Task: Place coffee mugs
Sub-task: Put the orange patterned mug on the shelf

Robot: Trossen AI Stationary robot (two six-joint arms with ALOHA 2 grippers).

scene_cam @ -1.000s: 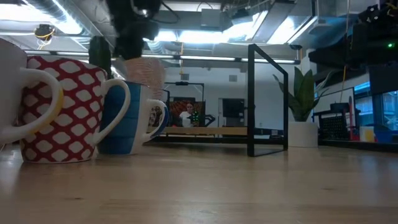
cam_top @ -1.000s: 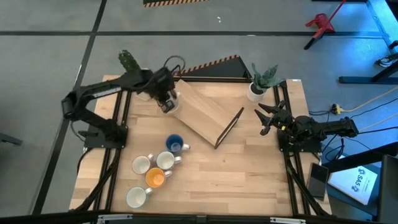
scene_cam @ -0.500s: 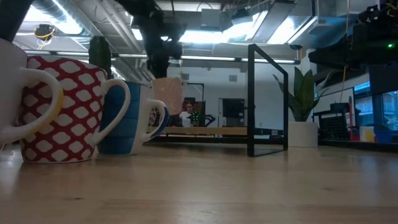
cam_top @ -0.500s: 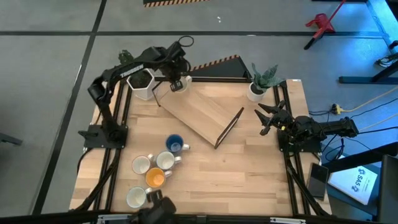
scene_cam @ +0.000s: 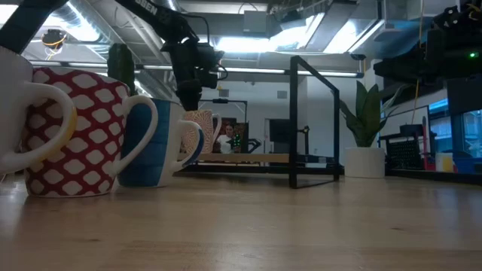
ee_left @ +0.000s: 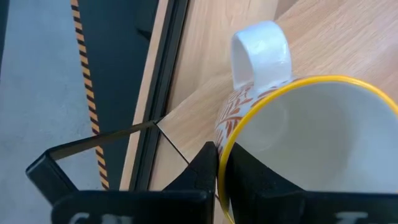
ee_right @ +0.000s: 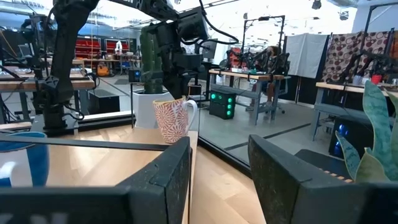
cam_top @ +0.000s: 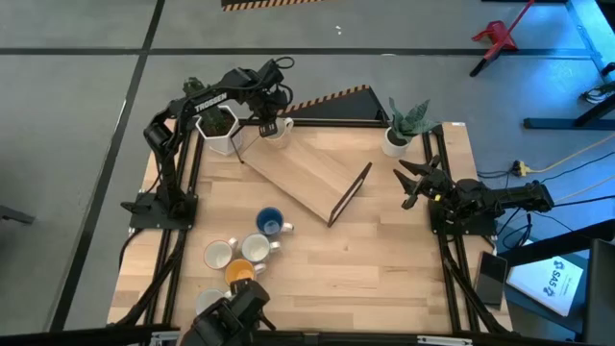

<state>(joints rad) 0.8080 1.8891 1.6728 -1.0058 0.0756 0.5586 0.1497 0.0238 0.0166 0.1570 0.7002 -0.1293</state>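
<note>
My left gripper (cam_top: pixel 268 121) reaches to the table's far left and is shut on a white mug with an orange leaf pattern and a yellow rim (ee_left: pixel 292 130). The mug hangs at the far left corner of the wooden board (cam_top: pixel 306 171); whether its base rests there I cannot tell. Several other mugs stand in a cluster near the left: blue (cam_top: pixel 270 223), two white (cam_top: pixel 219 255) (cam_top: pixel 255 248), one orange inside (cam_top: pixel 238 275). My right gripper (cam_top: pixel 407 183) waits open at the right edge, touching nothing. My left gripper holds the patterned mug by its rim (ee_left: pixel 219 163), a little way round from the handle (ee_left: pixel 261 55), with one finger inside the cup and one outside. The fingers (scene_cam: pixel 188 92) come from above, pointing down. The mug stays upright below them.
The board lies level at mid-table on a black frame (cam_top: pixel 350 193) at each end. A cactus in a white pot (cam_top: pixel 217 126) stands just left of the held mug, and a leafy plant in a white pot (cam_top: pixel 396 140) at the far right. A dark object (cam_top: pixel 229 317) covers the nearest mug.
My left gripper carried the mug from above the board's left part toward the table's far edge and lowered it beside the cactus pot. The black frame at the board's right end shifted a little to the left. The dark object came in at the near edge.
</note>
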